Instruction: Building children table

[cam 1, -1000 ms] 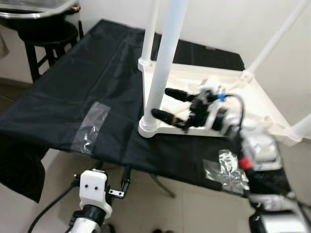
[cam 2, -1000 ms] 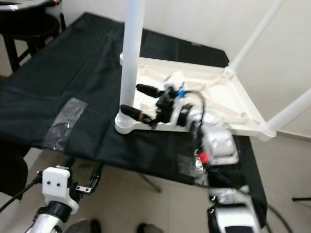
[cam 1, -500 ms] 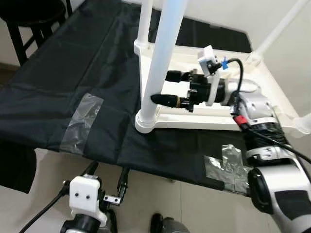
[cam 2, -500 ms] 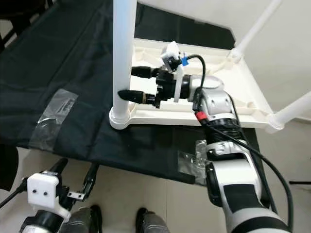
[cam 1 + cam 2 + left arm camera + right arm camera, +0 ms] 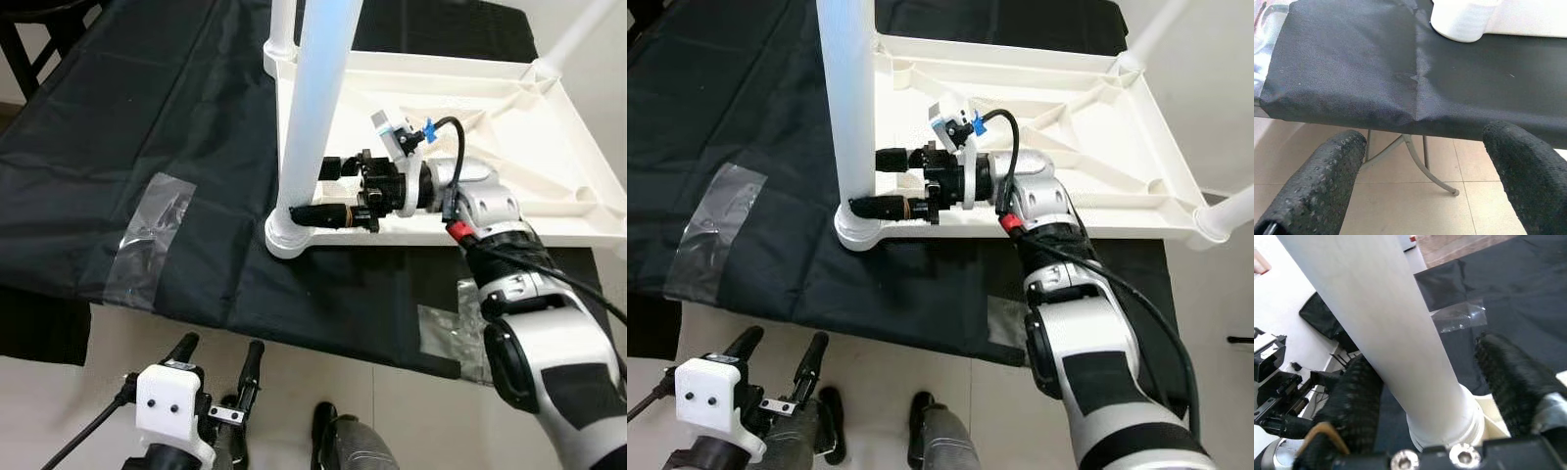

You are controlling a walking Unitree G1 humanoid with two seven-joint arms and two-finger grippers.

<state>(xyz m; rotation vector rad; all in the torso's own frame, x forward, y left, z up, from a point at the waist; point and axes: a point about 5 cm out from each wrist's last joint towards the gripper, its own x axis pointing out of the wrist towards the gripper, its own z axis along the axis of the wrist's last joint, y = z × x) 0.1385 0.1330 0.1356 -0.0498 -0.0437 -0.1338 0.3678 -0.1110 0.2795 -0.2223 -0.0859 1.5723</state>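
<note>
White table leg (image 5: pixel 315 98), right hand (image 5: pixel 315 191) straddling it

**White plastic on black cloth**

The upturned table top (image 5: pixel 509 127) is plain creamy white, and so is the leg (image 5: pixel 312 108) rising from its near corner. It lies on a black cover (image 5: pixel 147 117) of plain woven cloth, with two patches of clear, shiny tape (image 5: pixel 147 240) near the front edge. Beside the leg, the right gripper (image 5: pixel 867 183) is black with a pebbled texture on its fingers (image 5: pixel 1515 382), one carrying a narrow brass-coloured band; its wrist is silver with a white camera block and a small blue tag. Below the cover's edge, the left gripper (image 5: pixel 217 360) is likewise black (its camera housing white). The floor (image 5: pixel 1400 196) is pale beige tile.
</note>
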